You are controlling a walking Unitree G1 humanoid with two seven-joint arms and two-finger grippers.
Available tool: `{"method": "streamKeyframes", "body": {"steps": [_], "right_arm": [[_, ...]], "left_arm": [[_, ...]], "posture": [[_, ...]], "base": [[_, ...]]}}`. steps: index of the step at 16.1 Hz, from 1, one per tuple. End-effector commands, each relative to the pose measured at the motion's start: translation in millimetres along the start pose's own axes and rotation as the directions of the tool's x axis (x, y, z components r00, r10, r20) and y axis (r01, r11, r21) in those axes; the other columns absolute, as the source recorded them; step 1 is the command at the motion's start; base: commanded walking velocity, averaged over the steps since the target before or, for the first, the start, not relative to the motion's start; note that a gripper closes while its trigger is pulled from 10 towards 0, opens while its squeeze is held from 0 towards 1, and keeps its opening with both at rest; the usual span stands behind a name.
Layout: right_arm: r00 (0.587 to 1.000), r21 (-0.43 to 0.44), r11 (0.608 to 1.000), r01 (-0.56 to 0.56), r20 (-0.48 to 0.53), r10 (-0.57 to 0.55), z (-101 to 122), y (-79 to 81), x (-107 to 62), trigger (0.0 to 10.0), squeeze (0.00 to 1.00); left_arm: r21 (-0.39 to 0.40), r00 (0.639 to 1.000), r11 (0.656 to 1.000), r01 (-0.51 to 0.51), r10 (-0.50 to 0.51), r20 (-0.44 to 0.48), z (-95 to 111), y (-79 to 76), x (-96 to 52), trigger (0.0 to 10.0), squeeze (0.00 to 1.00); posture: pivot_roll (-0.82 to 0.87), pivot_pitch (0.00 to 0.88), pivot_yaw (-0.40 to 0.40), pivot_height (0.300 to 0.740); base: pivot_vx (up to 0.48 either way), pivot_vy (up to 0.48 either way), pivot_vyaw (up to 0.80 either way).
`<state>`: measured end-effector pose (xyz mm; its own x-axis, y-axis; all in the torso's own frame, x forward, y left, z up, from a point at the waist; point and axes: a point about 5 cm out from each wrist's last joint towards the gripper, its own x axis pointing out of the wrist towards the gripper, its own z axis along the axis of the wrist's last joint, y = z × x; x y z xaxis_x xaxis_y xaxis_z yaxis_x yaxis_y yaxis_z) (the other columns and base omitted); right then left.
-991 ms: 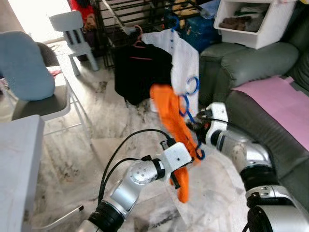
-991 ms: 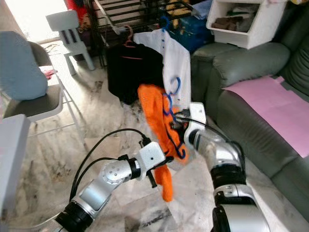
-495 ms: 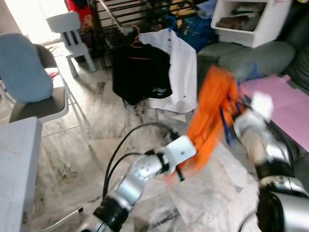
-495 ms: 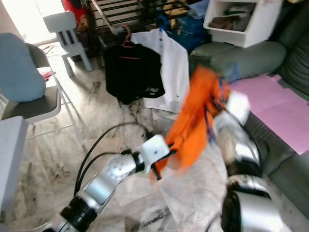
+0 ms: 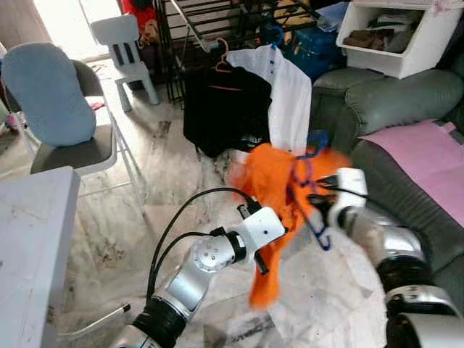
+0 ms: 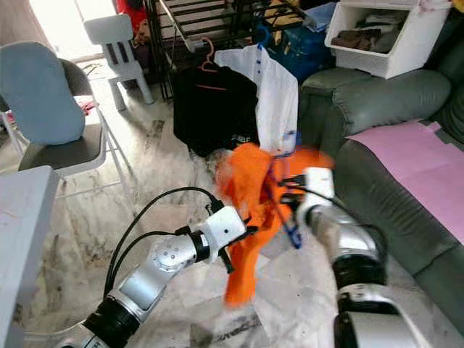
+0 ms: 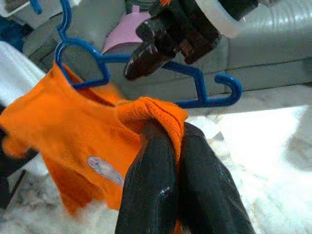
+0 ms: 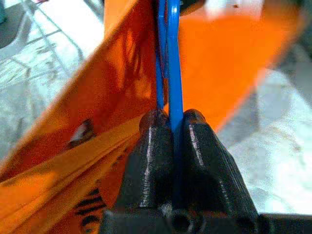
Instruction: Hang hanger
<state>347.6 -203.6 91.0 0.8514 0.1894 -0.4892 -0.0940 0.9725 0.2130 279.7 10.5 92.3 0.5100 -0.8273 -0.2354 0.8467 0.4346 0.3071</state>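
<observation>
My right gripper [image 8: 171,127] is clamped tight on the thin blue hanger [image 7: 195,83], its bar pinched between my two black fingers [image 8: 152,146]. My left gripper [image 7: 168,141] is squeezed shut on a bunched fold of the orange shirt [image 5: 272,196], the cloth pushed up over my fingertips [image 7: 151,146]. Both meet in front of me, above the marble floor [image 5: 174,174], with the hanger up at chest height between my arms and the shirt draped on it, its long end hanging down past my left wrist. The hanger's hook [image 5: 315,141] points up and away from me, free of any rail. Beyond it a black shirt [image 5: 225,109] and a white shirt [image 5: 286,94] hang side by side on the dark drying rack [image 5: 210,22]. A grey sofa [image 5: 377,94] with a pink sheet [image 5: 420,148] lies to my right, a white bin [image 5: 402,36] behind it, and a chair with a blue cushion [image 5: 47,90] stands to my left
</observation>
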Motion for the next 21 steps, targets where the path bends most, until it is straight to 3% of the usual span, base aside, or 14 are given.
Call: {"method": "streamKeyframes", "body": {"steps": [1, 4, 8, 9, 10, 12, 14, 15, 17, 18, 19, 21], "right_arm": [[0.996, -0.018, 0.999, 0.032, 0.08, -0.031, 16, 1.9, 1.0, 10.0, 0.0], [0.969, -0.047, 0.988, 0.145, 0.211, -0.132, 30, -3.7, -2.1, 10.0, 0.0], [0.884, 0.205, 0.963, 0.174, 0.398, -0.245, 71, -7.2, -4.1, 10.0, 0.0], [0.859, 0.317, 0.944, 0.089, 0.455, -0.233, 92, 0.1, -3.1, 10.0, 0.0], [0.855, 0.331, 0.941, 0.07, 0.465, -0.228, 95, 1.5, -3.1, 10.0, 0.0], [0.849, 0.262, 0.965, 0.03, 0.503, -0.163, 113, 17.5, -0.3, 10.0, 0.0], [0.835, -0.007, 0.995, 0.104, 0.544, -0.084, 126, 35.8, 0.0, 10.0, 0.0], [0.831, -0.01, 0.999, 0.052, 0.554, -0.038, 127, 51.1, 3.8, 10.0, 0.0], [0.84, -0.003, 1.0, -0.016, 0.543, 0.015, 121, 61.3, 7.8, 10.0, 0.0], [0.832, -0.105, 0.994, -0.007, 0.552, 0.064, 114, 66.5, 8.5, 10.0, 0.0], [0.827, -0.183, 0.983, 0.001, 0.553, 0.103, 104, 67.9, 8.8, 10.0, 0.0], [0.808, -0.269, 0.963, 0.01, 0.57, 0.151, 90, 63.3, 5.9, 10.0, 0.0]], "left_arm": [[0.016, 1.0, 1.0, 0.005, -0.005, 0.007, 2, 0.5, 2.4, 10.0, 0.0], [0.02, 0.999, 0.999, -0.033, 0.033, 0.014, 3, 4.4, 0.8, 10.0, 0.0], [-0.003, 0.998, 1.0, -0.023, 0.023, 0.063, 7, 3.8, -4.2, 10.0, 0.0], [-0.016, 0.993, 1.0, -0.004, 0.006, 0.115, 14, 0.1, -5.7, 10.0, 0.0], [-0.016, 0.993, 1.0, -0.003, 0.005, 0.12, 15, -0.3, -6.0, 10.0, 0.0], [-0.021, 0.992, 1.0, 0.003, 0.0, 0.127, 16, -2.5, -5.9, 10.0, 0.0], [-0.022, 0.992, 1.0, 0.004, -0.001, 0.126, 16, -3.4, -5.1, 10.0, 0.0], [-0.021, 0.991, 1.0, 0.009, -0.006, 0.131, 18, -6.0, -2.9, 10.0, 0.0], [-0.005, 0.992, 1.0, 0.019, -0.018, 0.121, 17, -9.2, -1.1, 10.0, 0.0], [-0.02, 0.993, 0.999, 0.026, -0.024, 0.115, 15, -10.9, 0.3, 10.0, 0.0], [-0.024, 0.993, 0.999, 0.043, -0.04, 0.112, 14, -12.9, 1.5, 10.0, 1.0], [-0.081, 0.99, 0.992, 0.092, -0.083, 0.114, 11, -17.6, 2.5, 10.0, 1.0]], "posture": [[-0.22, 0.0, 0.056, 0.74], [-0.21, 0.0, 0.059, 0.74], [-0.21, 0.0, 0.059, 0.74], [-0.2, 0.0, 0.057, 0.74], [-0.2, 0.0, 0.057, 0.74], [-0.19, 0.0, 0.051, 0.74], [-0.19, 0.0, 0.042, 0.74], [-0.18, 0.0, 0.035, 0.74], [-0.18, 0.0, 0.034, 0.74], [-0.18, 0.0, 0.034, 0.74], [-0.18, 0.0, 0.034, 0.74], [-0.19, 0.0, 0.038, 0.74]], "base": [[0.0, 0.0, 0.0], [0.0, 0.0, 0.0], [0.0, 0.0, 0.0], [0.0, 0.0, 0.0], [0.0, 0.0, 0.0], [0.0, 0.0, 0.0], [0.0, 0.0, 0.0], [0.0, 0.0, 0.0], [0.0, 0.0, 0.0], [0.0, 0.0, 0.0], [0.0, 0.0, 0.0], [0.0, 0.0, 0.0]]}}
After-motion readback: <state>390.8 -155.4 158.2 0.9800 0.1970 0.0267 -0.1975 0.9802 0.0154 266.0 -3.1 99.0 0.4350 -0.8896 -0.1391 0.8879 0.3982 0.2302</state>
